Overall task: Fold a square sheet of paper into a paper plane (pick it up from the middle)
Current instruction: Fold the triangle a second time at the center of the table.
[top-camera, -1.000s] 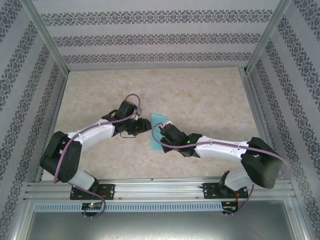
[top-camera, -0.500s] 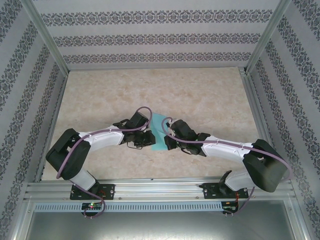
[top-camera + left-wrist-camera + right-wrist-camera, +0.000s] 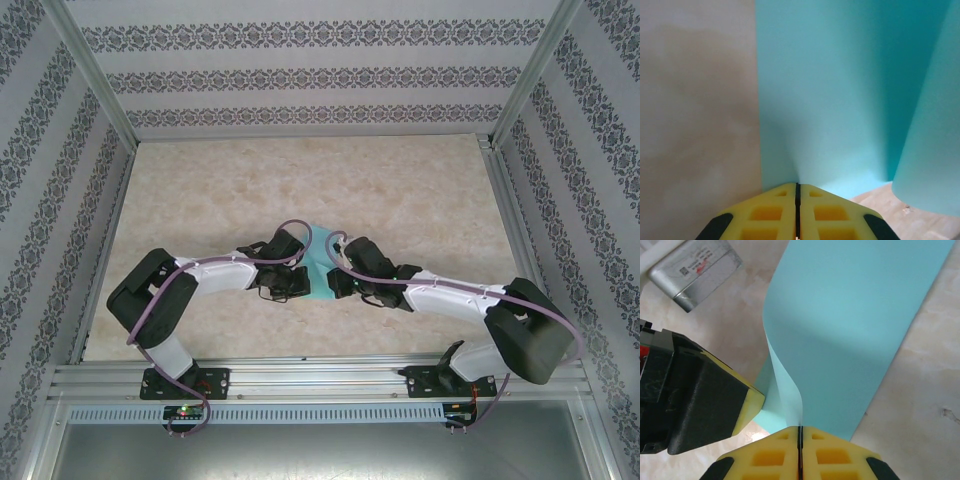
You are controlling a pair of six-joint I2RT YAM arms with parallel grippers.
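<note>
Square sheet of paper [image 3: 320, 258] stood bowed upward at mid-worktop [image 3: 400, 190]. Its edges were pinched by the left pincer [image 3: 797, 186] and the right pincer [image 3: 800, 428], both pressed together. Open worktop stretched beyond toward the back wall.

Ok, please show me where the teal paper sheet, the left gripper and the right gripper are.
square sheet of paper [image 3: 850, 315]: right wrist view, flat upper face.
left gripper [image 3: 797, 186]: left wrist view, between its yellow fingertips.
right gripper [image 3: 800, 429]: right wrist view, between its yellow fingertips.

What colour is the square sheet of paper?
The square sheet of paper is plain teal-turquoise, clearest in the right wrist view.
</note>
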